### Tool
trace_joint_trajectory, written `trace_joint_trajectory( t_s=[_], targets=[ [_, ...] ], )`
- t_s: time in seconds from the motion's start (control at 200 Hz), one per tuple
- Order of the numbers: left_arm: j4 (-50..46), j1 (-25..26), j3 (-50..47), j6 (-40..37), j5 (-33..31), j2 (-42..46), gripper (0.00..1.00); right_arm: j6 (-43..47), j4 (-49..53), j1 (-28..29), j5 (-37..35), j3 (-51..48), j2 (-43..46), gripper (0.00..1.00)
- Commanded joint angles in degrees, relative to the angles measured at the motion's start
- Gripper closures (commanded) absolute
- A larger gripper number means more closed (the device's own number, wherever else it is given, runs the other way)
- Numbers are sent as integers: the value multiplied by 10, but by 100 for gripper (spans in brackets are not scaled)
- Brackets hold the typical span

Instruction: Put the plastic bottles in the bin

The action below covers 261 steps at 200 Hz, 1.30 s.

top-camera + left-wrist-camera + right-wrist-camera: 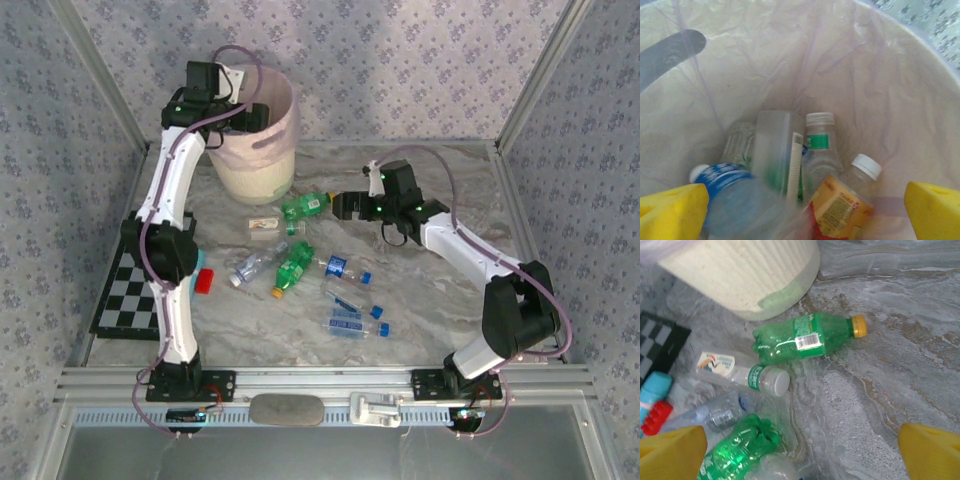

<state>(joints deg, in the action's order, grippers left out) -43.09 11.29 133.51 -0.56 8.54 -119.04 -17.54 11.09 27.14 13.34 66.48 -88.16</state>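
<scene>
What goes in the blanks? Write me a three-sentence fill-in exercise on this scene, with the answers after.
1. The left claw hangs over the bin, its jaws ____.
2. The small block near the checkerboard is ____.
3. The green bottle ahead of the right claw lies on its ____.
Missing words: open; red; side.

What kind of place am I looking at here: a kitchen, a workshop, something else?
Most likely a robot test booth in a lab: a left arm and right arm bolted to a metal rail at the table edge, patterned cloth walls, and a checkerboard card beside scattered plastic bottles.
</scene>
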Motion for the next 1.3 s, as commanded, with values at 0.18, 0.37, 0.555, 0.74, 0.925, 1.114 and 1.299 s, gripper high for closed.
trace_joint_trajectory(
  t_s=[0.18, 0.37, 0.555, 0.74, 0.925, 1.114, 1.299],
  targets=[
    [249, 52, -275, 63, 25, 218, 0, 168, 133, 66, 29, 67, -26, 0],
    [411, 78, -499, 140, 21, 339, 0, 223, 217, 102, 32, 116, -81, 2],
    [520, 95, -672, 221, 7, 424, 0, 262, 303, 121, 42, 170, -151, 5],
    [541, 107, -767, 263, -14, 460, 0, 282, 336, 133, 14, 195, -198, 7],
    [528, 116, -807, 283, -13, 458, 0, 287, 347, 141, -14, 209, -230, 8],
    [559, 126, -832, 295, -10, 448, 0, 289, 347, 143, -52, 213, -253, 10],
    [562, 134, -821, 294, -8, 426, 0, 290, 344, 143, -100, 211, -267, 12]
  ],
)
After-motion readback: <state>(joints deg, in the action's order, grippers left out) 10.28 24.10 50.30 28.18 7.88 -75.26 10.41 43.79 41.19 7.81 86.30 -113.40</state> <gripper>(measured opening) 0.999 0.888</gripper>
